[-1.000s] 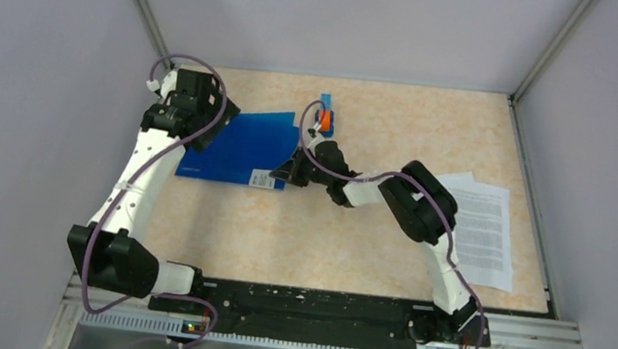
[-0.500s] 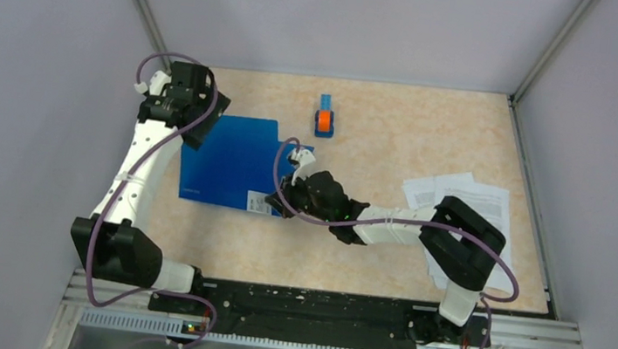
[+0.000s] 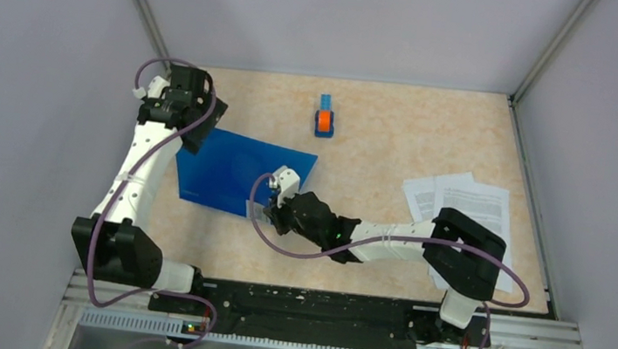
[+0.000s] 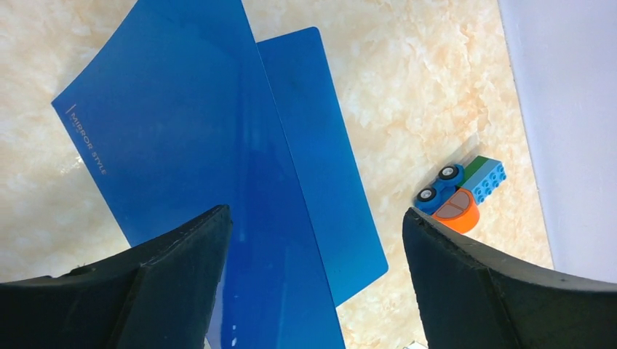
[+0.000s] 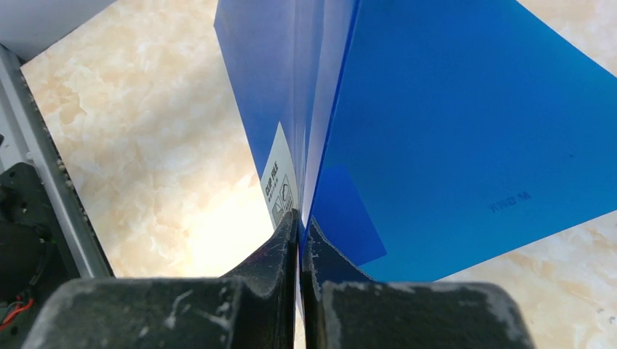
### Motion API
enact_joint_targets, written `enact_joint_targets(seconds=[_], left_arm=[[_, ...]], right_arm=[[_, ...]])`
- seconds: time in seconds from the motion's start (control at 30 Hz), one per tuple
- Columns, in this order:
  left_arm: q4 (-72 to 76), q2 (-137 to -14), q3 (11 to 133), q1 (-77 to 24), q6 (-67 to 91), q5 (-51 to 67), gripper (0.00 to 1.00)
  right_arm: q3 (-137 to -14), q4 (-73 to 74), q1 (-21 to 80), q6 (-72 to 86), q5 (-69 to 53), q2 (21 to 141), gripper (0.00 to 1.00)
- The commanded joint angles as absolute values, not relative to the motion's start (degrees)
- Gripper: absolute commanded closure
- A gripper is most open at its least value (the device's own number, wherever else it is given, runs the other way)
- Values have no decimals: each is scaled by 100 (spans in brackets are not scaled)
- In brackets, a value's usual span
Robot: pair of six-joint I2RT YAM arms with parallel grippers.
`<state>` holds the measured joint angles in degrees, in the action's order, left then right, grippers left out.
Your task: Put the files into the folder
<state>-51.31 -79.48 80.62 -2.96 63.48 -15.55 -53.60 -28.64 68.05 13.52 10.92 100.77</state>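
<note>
Opening the folder (image 3: 227,165) is seemingly the step in hand: the right gripper (image 5: 298,218) is pinching the cover's near right corner, and the cover is standing apart from the back sheet. The left gripper (image 4: 316,214) is hovering above the folder's far left, jaws spread wide, holding nothing. One stack of files (image 3: 469,206) is lying well right of the one folder, and one toy (image 3: 324,122) is sitting beyond it. Next, the cover is needing a wider swing.
</note>
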Motion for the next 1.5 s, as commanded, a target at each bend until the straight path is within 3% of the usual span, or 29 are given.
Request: enact_joint_targets(seconds=[0.0,0.3,0.37,0.4,0.47,0.53,0.57,0.67,0.83,1.07,1.47], left_arm=[[-5195,-7737,7923,-218,6259,-1642,11],[-5231,-7246,7407,-142,6023,-1723,34],[-5239,-7170,7366,-104,5875,-1740,44],[-5230,-7144,7333,-93,5742,-1717,53],[-5241,-7097,7314,-82,5453,-1669,77],[-5277,-7045,7264,-73,5165,-1637,98],[-5279,-6992,7235,-66,4950,-1598,100],[-5140,-6808,7106,-68,4347,-1292,100],[-4893,-6367,6939,-63,3302,-370,100],[-4415,-6087,6675,-75,2863,1624,100],[-2109,-5818,5635,-208,4504,2815,100]], right_arm=[[-5310,-2833,6909,864,1652,9759,100],[-5216,-2841,6936,751,1743,9557,100],[-5228,-2774,6966,745,1681,9498,100],[-5219,-2731,6979,739,1648,9450,100],[-5212,-2618,6990,796,1499,9347,90],[-5169,-2474,6990,892,1279,9170,68],[-5133,-2392,6998,938,1146,9053,57],[-4979,-2087,7001,1070,756,8592,31],[-4820,-1461,6996,1271,354,7655,16],[-5491,-52,6868,1650,1227,7338,11],[-6006,1180,5385,2737,729,8051,12]])
